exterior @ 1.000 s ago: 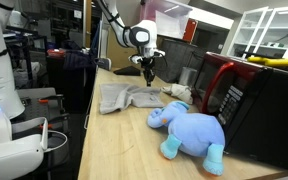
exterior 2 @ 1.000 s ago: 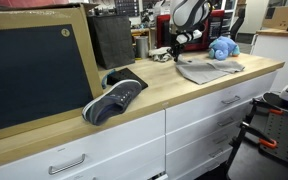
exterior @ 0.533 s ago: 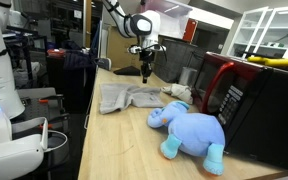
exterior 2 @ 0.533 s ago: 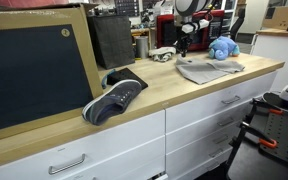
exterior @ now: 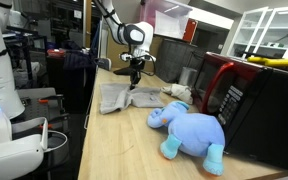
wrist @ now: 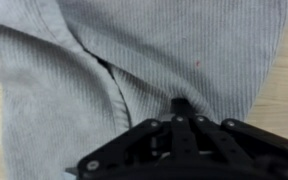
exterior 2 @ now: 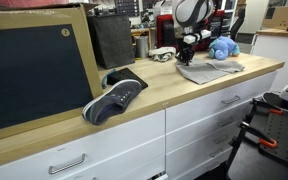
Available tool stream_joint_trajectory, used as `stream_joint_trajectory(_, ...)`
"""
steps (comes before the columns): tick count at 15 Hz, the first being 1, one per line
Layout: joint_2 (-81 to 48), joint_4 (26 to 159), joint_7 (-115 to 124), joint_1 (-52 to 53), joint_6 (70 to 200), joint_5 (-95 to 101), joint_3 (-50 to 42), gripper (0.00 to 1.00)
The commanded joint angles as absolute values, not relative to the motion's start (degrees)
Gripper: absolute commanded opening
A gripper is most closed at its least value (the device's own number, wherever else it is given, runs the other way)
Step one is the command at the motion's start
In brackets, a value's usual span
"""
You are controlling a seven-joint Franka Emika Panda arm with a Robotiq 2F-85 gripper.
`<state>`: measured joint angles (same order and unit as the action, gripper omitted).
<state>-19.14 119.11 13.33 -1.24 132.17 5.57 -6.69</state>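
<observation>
A grey ribbed cloth (exterior: 122, 97) lies crumpled on the wooden counter (exterior: 114, 145), also seen in an exterior view as a flat grey heap (exterior 2: 209, 70). My gripper (exterior: 134, 76) hangs just above its far part, fingers pressed together. In the wrist view the shut gripper (wrist: 181, 104) points down at the cloth (wrist: 134, 50), close to a fold and seam, and nothing shows between the fingers. I cannot tell whether the tips touch the fabric. A blue plush elephant (exterior: 190, 131) lies on the counter beside the cloth, also visible as a blue shape (exterior 2: 222, 47).
A red and black microwave (exterior: 236, 92) stands along the counter behind the elephant. A small white object (exterior: 180, 92) lies by the cloth. A dark sneaker (exterior 2: 114, 98) rests near the counter's front edge, beside a large black framed board (exterior 2: 34, 65). Clutter (exterior 2: 162, 54) sits behind the cloth.
The shut gripper has swung sideways from beyond the cloth and come down, so it now hangs over the cloth. Cloth, elephant and shoe have not moved.
</observation>
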Motion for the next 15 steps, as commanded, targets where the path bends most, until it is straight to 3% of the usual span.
stream_joint_trajectory(1,-19.73,121.94,13.58,-1.01,138.91,4.91,-5.63,0.0)
stream_joint_trajectory(8,-19.51,126.53,11.63,-0.4,151.67,5.83,-5.13,0.0)
stream_joint_trajectory(15,-16.85,134.1,-0.92,-0.45,162.64,3.37,1.83,0.0)
